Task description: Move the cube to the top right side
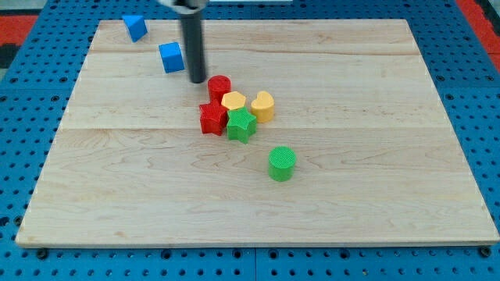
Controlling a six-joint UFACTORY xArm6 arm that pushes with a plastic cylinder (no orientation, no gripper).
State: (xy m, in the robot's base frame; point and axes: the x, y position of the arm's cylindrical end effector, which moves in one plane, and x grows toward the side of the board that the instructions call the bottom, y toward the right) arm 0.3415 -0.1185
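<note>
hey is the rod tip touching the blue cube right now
Apart. The camera view shows a thin strip of bare wood between my tip and the blue cube, which sits just to the tip's left.

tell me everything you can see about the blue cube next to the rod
The blue cube is a small, matte, plastic-looking block sitting flat on the wooden board, slightly turned, in the view's upper left. My tip sits just to its right and a little lower; contact is unclear. Nothing else touches it.
</note>
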